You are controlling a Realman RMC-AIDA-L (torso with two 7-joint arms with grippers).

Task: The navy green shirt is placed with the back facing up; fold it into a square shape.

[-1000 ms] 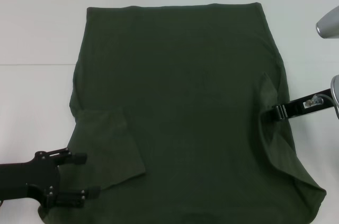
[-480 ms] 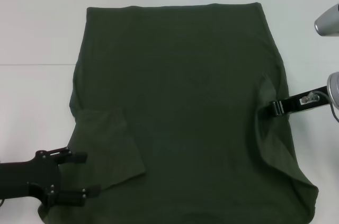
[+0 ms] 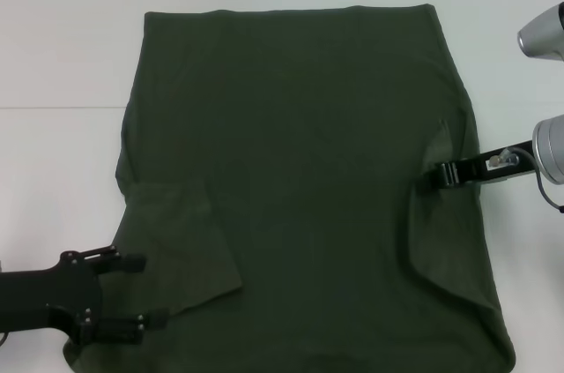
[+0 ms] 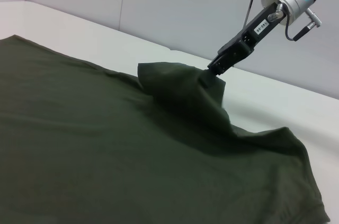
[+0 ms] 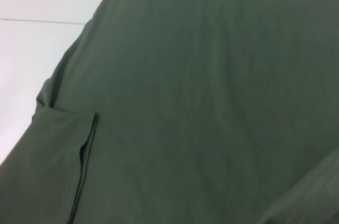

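The navy green shirt (image 3: 300, 179) lies spread on the white table (image 3: 62, 55), plain side up, its straight hem edge at the far side of the table and the rest running toward the robot. On the shirt's left side the sleeve (image 3: 181, 245) is already folded inward and rests flat on the body of the shirt. On the shirt's right side the other sleeve is lifted off the cloth in a peaked fold (image 4: 183, 89) — the left wrist view shows it tented up above the shirt's surface, with the fabric sloping down from it toward the shirt's near right corner.

The right gripper (image 3: 434, 179) reaches in from beyond the shirt's right edge and has its fingers pinched together on the tip of that raised sleeve (the cloth hangs straight from the fingertips). The left gripper (image 3: 139, 294) sits at the shirt's near left corner, just above the folded sleeve, its two fingers spread apart and holding nothing; one finger lies at the sleeve's edge, the other nearer the robot.
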